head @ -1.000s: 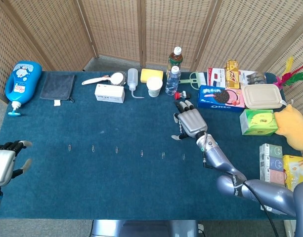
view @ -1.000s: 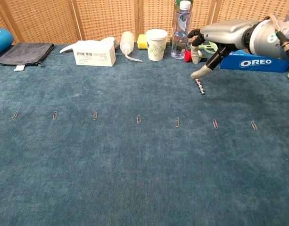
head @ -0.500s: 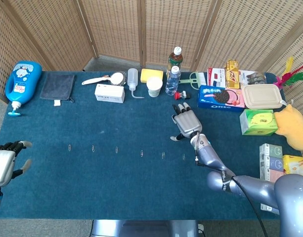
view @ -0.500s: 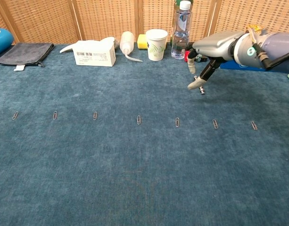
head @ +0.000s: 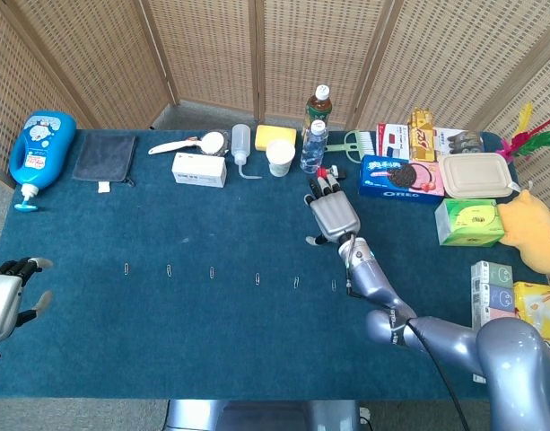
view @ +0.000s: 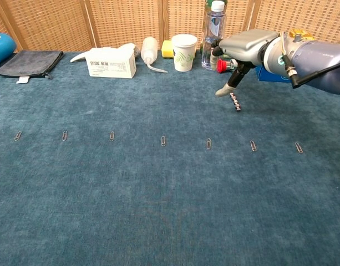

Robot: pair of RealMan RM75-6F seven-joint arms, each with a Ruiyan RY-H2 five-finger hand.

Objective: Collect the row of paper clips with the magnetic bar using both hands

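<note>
Several paper clips point(view: 163, 141) lie in a row across the blue cloth, also seen in the head view as a row of paper clips point(head: 257, 278). The magnetic bar point(view: 234, 101), short, dark and beaded, lies flat on the cloth behind the row's right part. My right hand point(view: 244, 45) hovers just above and behind the bar with its fingers stretched out, the thumb tip beside the bar's far end, holding nothing. In the head view the right hand point(head: 333, 215) covers the bar. My left hand point(head: 4, 301) is at the table's near left corner, fingers apart and empty.
Along the far edge stand a white box point(view: 107, 62), a squeeze bottle point(view: 149, 50), a paper cup point(view: 184, 52) and a water bottle point(view: 213, 33). An Oreo box point(head: 400, 177) and other packages fill the right side. A blue bottle point(head: 39, 153) and grey pouch point(head: 105, 157) lie far left.
My right hand has drifted toward the far edge and a little to the left, away from the clip row. The bar and clips have not moved. The left hand barely moved.
</note>
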